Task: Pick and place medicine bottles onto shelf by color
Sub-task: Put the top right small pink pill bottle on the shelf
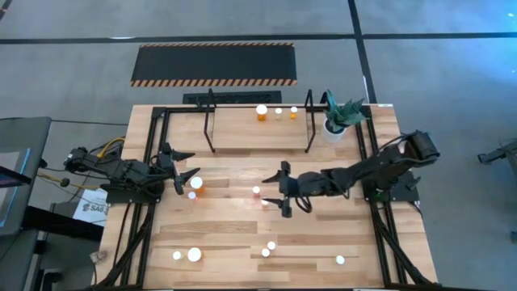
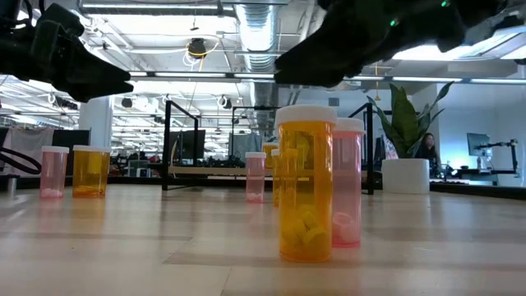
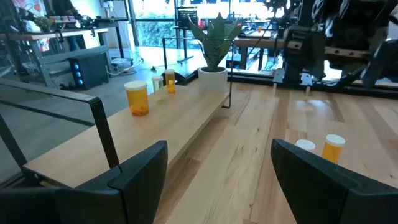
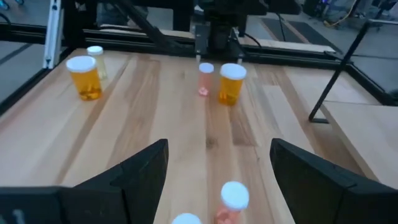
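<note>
Both arms are over the middle band of the wooden counter (image 1: 323, 242), neither carrying anything.

Left gripper (image 1: 187, 175): at the left side, jaws open and empty. A large orange bottle (image 1: 196, 185) and a small pink bottle (image 1: 191, 195) stand just beside its tips, not between them.

Right gripper (image 1: 282, 188): reaching in from the right toward centre, jaws open wide and empty. Two small bottles, one pink and one orange, one (image 1: 256, 191) just ahead of the tips and the second (image 1: 264, 202) close beside it; the wrist view shows them low between the fingers (image 4: 134, 177), not touched.

Shelf (image 1: 234, 129): light board in a black rod frame, far side of the counter. On it three bottles toward its right end: a large orange one (image 1: 262, 112), a small pale one (image 1: 279, 113), a small orange one (image 1: 293, 112). A white pot with a green plant (image 1: 338, 120) stands at the shelf's right end.

Near side of the counter: five more white-capped bottles, all upright. A small one (image 1: 177, 255) and a large one (image 1: 195, 255) at near left; two close together (image 1: 268, 249) near centre; one alone (image 1: 340, 260) further right. Body colours cannot be told from above.

Floor beyond the counter: a black mat with hazard-striped edges (image 1: 214, 65).
</note>
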You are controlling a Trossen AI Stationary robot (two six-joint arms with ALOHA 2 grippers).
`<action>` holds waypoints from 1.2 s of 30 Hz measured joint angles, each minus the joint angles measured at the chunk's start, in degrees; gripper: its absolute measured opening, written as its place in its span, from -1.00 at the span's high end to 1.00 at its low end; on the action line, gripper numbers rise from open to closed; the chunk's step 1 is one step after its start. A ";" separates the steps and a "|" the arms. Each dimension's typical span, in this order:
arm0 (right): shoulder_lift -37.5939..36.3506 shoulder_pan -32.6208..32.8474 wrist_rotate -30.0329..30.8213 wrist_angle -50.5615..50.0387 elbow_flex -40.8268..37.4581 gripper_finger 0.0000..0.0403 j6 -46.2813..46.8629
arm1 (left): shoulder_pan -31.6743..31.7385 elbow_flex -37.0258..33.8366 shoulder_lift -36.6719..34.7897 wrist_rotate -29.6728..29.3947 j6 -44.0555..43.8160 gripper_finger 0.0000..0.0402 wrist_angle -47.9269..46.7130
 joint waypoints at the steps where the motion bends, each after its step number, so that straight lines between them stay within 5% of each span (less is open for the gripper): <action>1: 0.71 -0.60 -0.61 1.07 0.00 -0.50 -0.09 | 0.00 0.02 0.00 0.00 -0.01 -0.36 0.00; 8: 6.19 -5.65 -8.91 3.91 0.63 -0.50 0.05 | 0.00 0.00 0.00 0.00 -0.01 -0.36 0.00; 19: 16.41 -10.83 -19.97 -4.95 10.28 -0.50 0.18 | -0.01 0.00 -0.01 0.00 -0.01 -0.36 -0.02; 36: 17.67 -12.07 -21.45 -14.99 12.85 -0.50 0.11 | 0.00 0.01 -0.02 0.00 0.01 -0.36 -0.02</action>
